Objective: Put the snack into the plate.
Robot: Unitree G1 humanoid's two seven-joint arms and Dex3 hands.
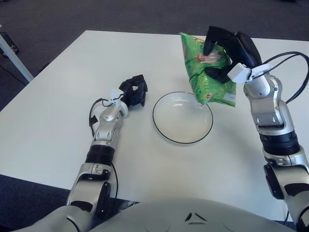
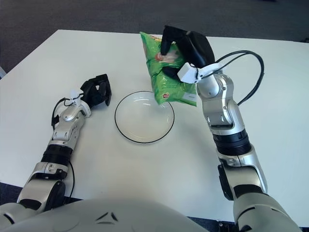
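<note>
The right hand [image 1: 223,50] is clamped on the snack [image 1: 207,72], which hangs tilted over the plate's [image 1: 182,136] far right rim.

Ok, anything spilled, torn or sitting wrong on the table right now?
Nothing stands out. The right hand grips the green snack bag, which looks intact and hangs tilted over the far right rim of the plate. The plate sits flat and bare. The left hand shows left of the plate.
</note>
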